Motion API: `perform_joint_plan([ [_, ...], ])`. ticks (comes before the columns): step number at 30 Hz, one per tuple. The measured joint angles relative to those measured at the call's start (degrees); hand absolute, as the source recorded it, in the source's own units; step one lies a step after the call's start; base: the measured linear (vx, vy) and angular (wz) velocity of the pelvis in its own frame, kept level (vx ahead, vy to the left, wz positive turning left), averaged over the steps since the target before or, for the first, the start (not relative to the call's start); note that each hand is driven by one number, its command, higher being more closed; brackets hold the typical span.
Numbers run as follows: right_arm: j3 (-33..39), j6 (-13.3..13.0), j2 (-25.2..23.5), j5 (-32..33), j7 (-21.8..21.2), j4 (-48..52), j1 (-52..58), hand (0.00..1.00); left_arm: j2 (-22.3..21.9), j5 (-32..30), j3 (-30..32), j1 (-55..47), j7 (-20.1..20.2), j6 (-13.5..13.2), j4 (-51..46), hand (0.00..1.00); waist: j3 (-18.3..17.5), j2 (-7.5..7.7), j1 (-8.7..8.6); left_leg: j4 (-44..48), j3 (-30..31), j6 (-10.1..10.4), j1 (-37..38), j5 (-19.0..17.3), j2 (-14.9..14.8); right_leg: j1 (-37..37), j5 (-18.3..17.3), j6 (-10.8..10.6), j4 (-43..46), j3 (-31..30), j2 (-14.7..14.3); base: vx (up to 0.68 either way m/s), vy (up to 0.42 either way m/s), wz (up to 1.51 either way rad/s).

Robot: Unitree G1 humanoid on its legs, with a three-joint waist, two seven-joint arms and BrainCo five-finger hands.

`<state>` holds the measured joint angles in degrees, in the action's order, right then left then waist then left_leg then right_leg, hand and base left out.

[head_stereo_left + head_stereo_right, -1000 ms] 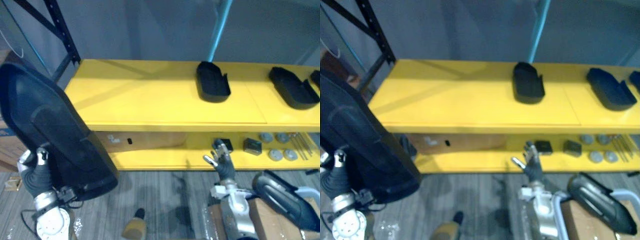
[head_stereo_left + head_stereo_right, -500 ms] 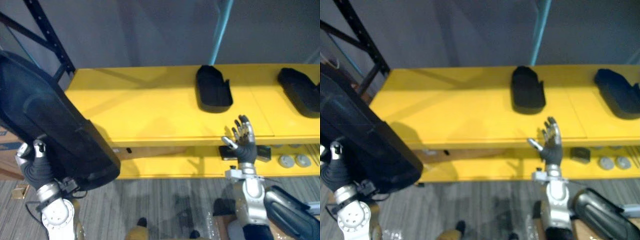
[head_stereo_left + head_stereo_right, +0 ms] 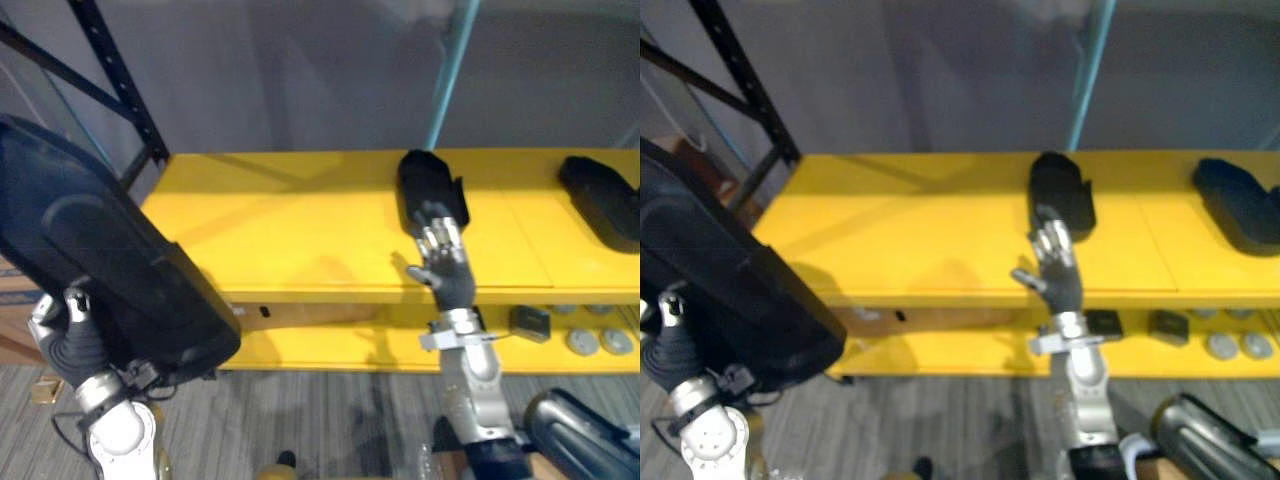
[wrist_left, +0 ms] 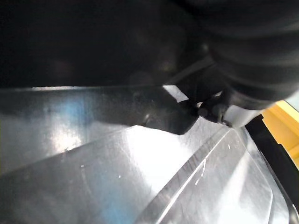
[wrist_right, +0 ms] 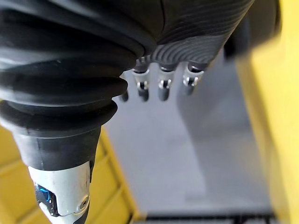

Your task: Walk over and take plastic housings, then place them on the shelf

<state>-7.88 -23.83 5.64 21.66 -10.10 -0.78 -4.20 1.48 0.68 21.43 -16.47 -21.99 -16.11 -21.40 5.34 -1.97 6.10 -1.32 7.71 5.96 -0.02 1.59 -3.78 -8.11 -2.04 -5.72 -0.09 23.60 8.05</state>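
Observation:
A large black plastic housing (image 3: 95, 270) stands tilted in the air at the far left, in front of the shelf's left end. My left hand (image 3: 68, 335) is under its lower edge, thumb curled over the near face, shut on it. In the left wrist view the housing's glossy face (image 4: 117, 168) sits right against the hand. My right hand (image 3: 443, 268) is raised before the front edge of the yellow top shelf (image 3: 300, 220), open with straight fingers (image 5: 161, 86) and holding nothing. A smaller black housing (image 3: 432, 188) lies on the shelf just beyond it.
Another black housing (image 3: 600, 195) lies at the shelf's right end. On the lower level (image 3: 330, 350) are small black boxes (image 3: 530, 322) and grey discs (image 3: 600, 340). A dark rack post (image 3: 120, 80) rises at the left, a teal pole (image 3: 450, 75) behind the shelf. The top shelf's left half is bare.
My right hand has risen from the lower level to the top shelf's front edge and drifted left. The camera has shifted too. The left hand still holds the housing.

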Motion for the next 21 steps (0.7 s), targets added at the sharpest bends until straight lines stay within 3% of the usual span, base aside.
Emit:
perform_joint_plan([
  [4, -0.27, 0.03, 0.00, -2.28, 1.96, -0.19, -0.02, 0.00, 0.20, -0.76, 0.35, -1.23, 3.58, -0.38, 0.08, 1.00, -0.06, -0.03, 1.29, -0.43, -4.33, -1.20, -0.17, 1.34, 0.74, -2.35, -0.92, -0.64, 0.69, 4.24, 1.17, -0.06, 0.051, 0.55],
  [10, 0.11, -0.01, 0.28, -4.92, 5.42, -0.45, -0.11, 0.00, 0.62, -0.42, 2.57, -1.48, 7.63, -1.56, 0.08, 1.00, -0.82, 1.13, 0.97, -1.25, -11.07, -2.54, -0.79, 1.84, 0.92, 0.23, -2.32, -1.33, 4.13, 4.33, 3.43, -0.03, 0.052, 0.04],
  [14, 1.85, -0.23, 0.24, -9.08, 9.30, -0.91, -0.96, 0.00, 5.76, 1.64, 2.01, 0.98, 9.75, -2.82, 2.10, 1.00, -1.03, 2.00, 0.51, -2.25, -14.16, -2.51, 0.93, 2.03, 1.28, 4.27, -3.73, -0.86, 12.13, 3.22, 6.74, 0.02, 0.041, -0.35],
  [16, 2.90, -1.22, 0.20, -9.18, 10.85, -0.78, -1.01, 0.00, 7.77, 1.69, 1.87, 3.35, 9.63, -2.84, 2.84, 1.00, -1.28, 2.49, -0.89, -2.31, -14.37, -2.50, 0.98, 2.06, 1.50, 3.92, -3.07, -1.17, 11.08, 3.02, 6.55, 0.04, 0.021, -0.12],
  [21, 8.62, -1.55, 0.46, -9.41, 14.82, 0.41, -0.96, 0.00, 7.84, 3.11, -0.51, 7.15, 10.57, -2.18, 2.90, 1.00, -1.22, 2.66, -2.10, -3.33, -14.34, -2.53, 0.78, 2.44, 1.50, 1.84, -0.69, -1.54, 5.10, 3.00, 4.78, 0.01, 0.007, 0.02],
])
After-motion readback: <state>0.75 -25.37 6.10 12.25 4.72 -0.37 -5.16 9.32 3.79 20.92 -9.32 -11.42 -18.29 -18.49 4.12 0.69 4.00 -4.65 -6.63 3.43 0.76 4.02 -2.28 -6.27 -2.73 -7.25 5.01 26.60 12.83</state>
